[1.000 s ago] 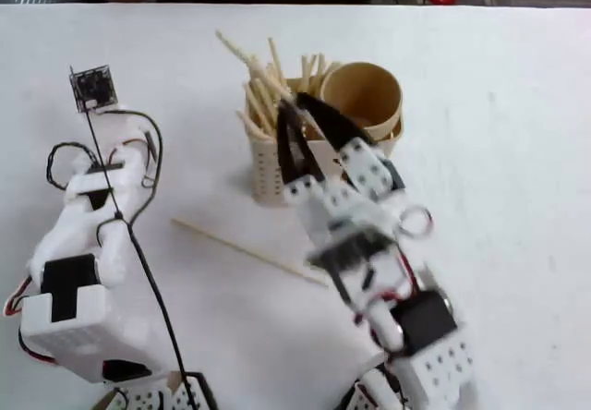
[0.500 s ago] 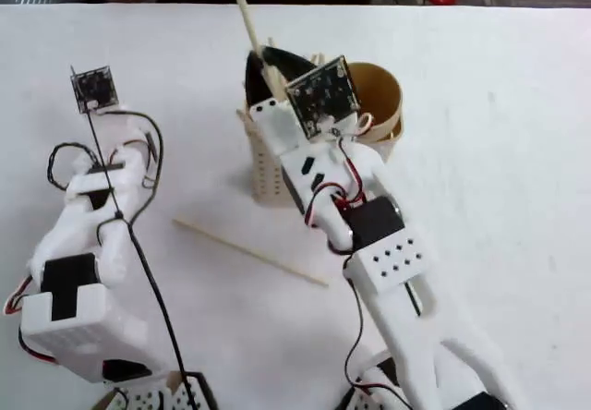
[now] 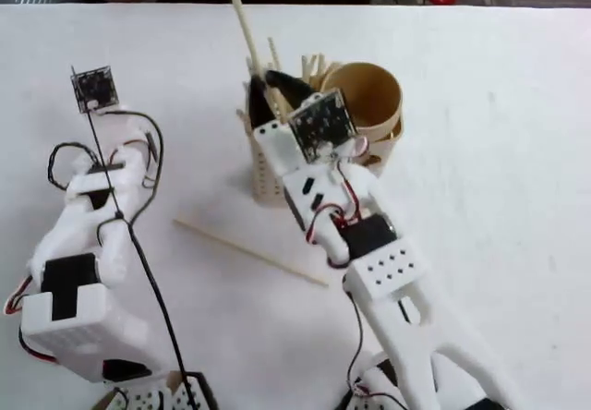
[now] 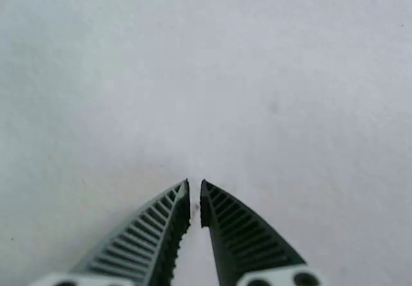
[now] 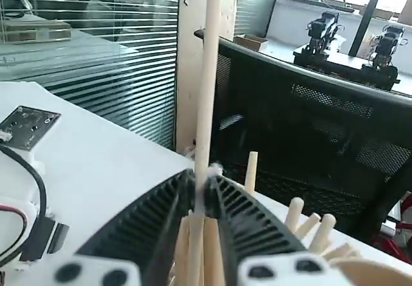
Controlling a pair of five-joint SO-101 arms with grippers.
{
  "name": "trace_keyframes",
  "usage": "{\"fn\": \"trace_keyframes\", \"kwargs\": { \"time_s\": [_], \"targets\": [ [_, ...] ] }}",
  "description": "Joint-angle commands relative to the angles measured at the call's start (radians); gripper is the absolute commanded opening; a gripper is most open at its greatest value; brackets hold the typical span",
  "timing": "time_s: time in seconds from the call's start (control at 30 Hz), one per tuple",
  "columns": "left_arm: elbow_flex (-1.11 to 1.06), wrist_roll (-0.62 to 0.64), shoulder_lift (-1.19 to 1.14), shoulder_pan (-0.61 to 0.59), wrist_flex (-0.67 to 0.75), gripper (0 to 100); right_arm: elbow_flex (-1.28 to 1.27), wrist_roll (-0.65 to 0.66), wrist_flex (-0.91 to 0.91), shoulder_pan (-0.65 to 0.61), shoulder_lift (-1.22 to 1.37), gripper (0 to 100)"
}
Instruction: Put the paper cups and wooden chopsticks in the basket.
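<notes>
Near the left edge of the white worktop [image 3: 499, 151] the left arm [image 3: 78, 244] sits folded. Its left claw [image 4: 194, 203] hangs over bare surface, the ribbed fingers pressed almost together with nothing between them. A loose chopstick [image 3: 249, 251] lies flat around the middle of the worktop, slanting from the left arm's side toward the near edge, apart from the basket. Beyond it, toward the far edge, stands the white perforated basket [image 3: 266, 177], with a bundle of chopsticks [image 3: 312, 63] poking out of its top. The right claw [image 5: 206, 181] is just above the basket, pinching a wooden chopstick [image 5: 209, 73] that stands nearly upright, its lower end down among the bundle. The paper cup [image 3: 369, 96] is at the basket's right side; it seems to sit nested in a second cup, but the right arm [image 3: 369, 253] hides its base, so whether it is inside the basket is unclear
</notes>
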State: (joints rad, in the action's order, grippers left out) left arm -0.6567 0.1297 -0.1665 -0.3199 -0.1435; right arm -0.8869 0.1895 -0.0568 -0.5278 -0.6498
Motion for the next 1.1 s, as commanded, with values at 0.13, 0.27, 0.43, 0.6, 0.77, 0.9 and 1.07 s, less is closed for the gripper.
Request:
{"fn": "trace_keyframes", "kwargs": {
  "time_s": [0.13,0.27,0.43,0.6,0.77,0.9,1.07],
  "targets": [
    [0.044,-0.011,0.007,0.013,0.02,5,-0.052,0.0,-0.022,0.01,-0.107,1.9],
    [0.044,-0.011,0.007,0.013,0.02,5,-0.083,0.0,-0.022,0.008,-0.134,4.6],
    [0.044,-0.011,0.007,0.013,0.02,5,-0.089,0.002,-0.021,0.012,-0.18,7.0],
    [0.044,-0.011,0.007,0.013,0.02,5,-0.089,0.003,0.044,0.01,-0.222,6.7],
    [0.044,-0.011,0.007,0.013,0.02,5,-0.089,0.167,0.292,-0.018,-0.274,6.3],
    [0.044,-0.011,0.007,0.013,0.02,5,-0.089,0.304,0.636,-0.065,-0.36,6.2],
    [0.044,-0.011,0.007,0.013,0.02,5,-0.089,0.305,0.906,-0.113,-0.481,6.6]
  ]
}}
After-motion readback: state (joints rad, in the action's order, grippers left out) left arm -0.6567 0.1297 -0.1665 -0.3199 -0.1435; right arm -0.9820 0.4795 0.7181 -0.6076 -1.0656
